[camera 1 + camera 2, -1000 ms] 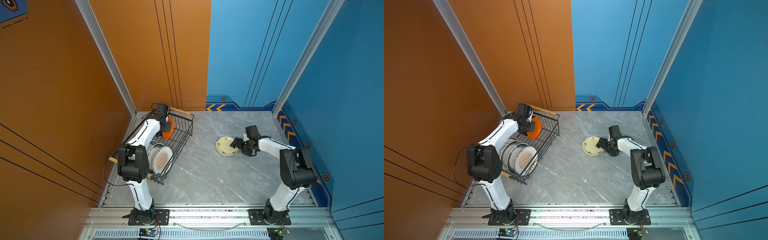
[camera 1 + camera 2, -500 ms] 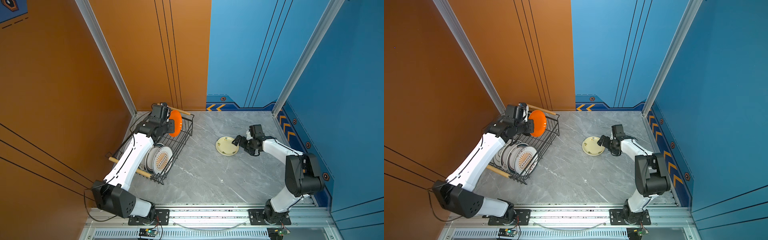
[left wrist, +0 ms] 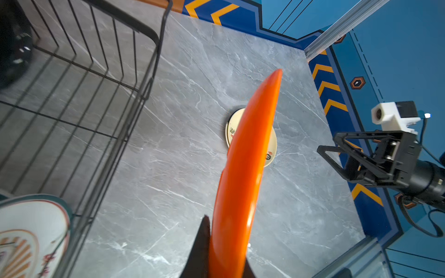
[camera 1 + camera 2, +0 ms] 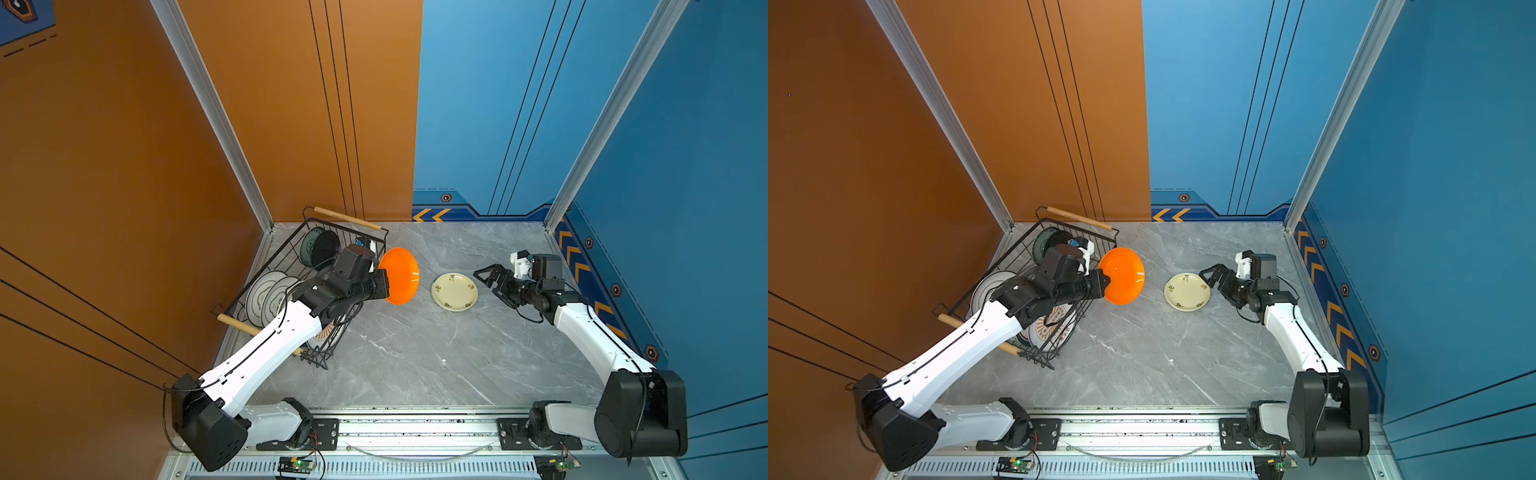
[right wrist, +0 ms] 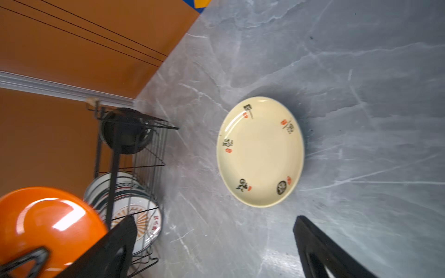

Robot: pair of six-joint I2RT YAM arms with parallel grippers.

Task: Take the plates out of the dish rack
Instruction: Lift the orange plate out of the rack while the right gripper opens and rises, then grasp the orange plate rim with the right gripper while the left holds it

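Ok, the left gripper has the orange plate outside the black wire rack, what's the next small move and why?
Probably carry the glossy orange round plate a little further toward the flat cream round plate, tilting it level. The left gripper is shut on its rim, holding it on edge just outside the black wire dish rack; the right gripper stands open beside the cream plate.

l tool (image 4: 384, 285) clamped, r tool (image 4: 487, 281) jaws wide

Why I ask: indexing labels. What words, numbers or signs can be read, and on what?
No legible words or numbers.
Cream plate: black brush characters, red stamps; unreadable.
Sunburst plate in rack: red characters, blurred.
Wall trim: yellow chevrons, hexagon badges; no text.
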